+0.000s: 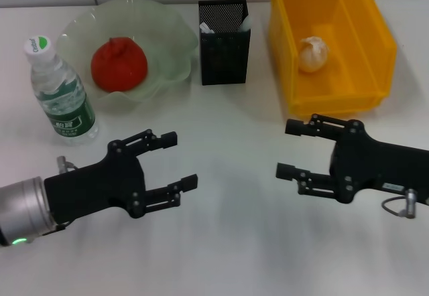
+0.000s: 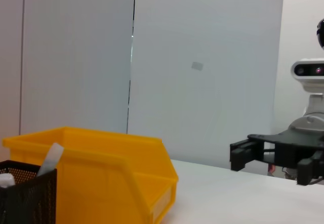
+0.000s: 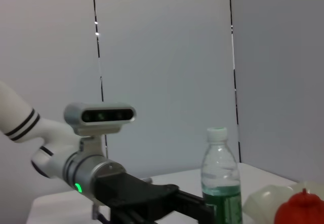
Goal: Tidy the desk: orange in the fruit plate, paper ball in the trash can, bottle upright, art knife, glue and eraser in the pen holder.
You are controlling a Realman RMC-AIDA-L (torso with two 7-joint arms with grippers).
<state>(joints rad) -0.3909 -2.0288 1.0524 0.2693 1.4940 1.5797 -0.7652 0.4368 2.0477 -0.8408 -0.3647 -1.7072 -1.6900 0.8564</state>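
Nearest the robot, the black left gripper point(image 1: 174, 159) hangs over the white tabletop point(image 1: 228, 242) with its jaws spread apart and nothing between them. Facing it across a bare strip of table, the black right gripper point(image 1: 290, 150) also has its jaws parted and holds nothing. Each arm is cut off at the picture's edge behind its wrist.

Just beyond the left gripper's outer finger, off to its left, the clear plastic water bottle with the green label and white-green cap point(image 1: 59, 90) stands upright. Past the left jaws and a little left lies the wide pale green translucent fruit plate with the wavy rim point(image 1: 164, 31), and the round red-orange orange point(image 1: 118, 63) sits inside it, hiding part of the plate's floor.

Straight ahead of the gap between the two grippers stands the square black metal mesh pen holder point(image 1: 224, 48), apart from the plate and from the bin. Something white pokes out over its rim, but what it is cannot be made out, and the mesh hides what lies deeper; art knife, glue and eraser cannot be told apart.

Beyond the right jaws stands the deep bright yellow plastic trash can point(image 1: 375, 61), its far end cut off at the top. The crumpled white paper ball point(image 1: 312, 54) lies inside it.
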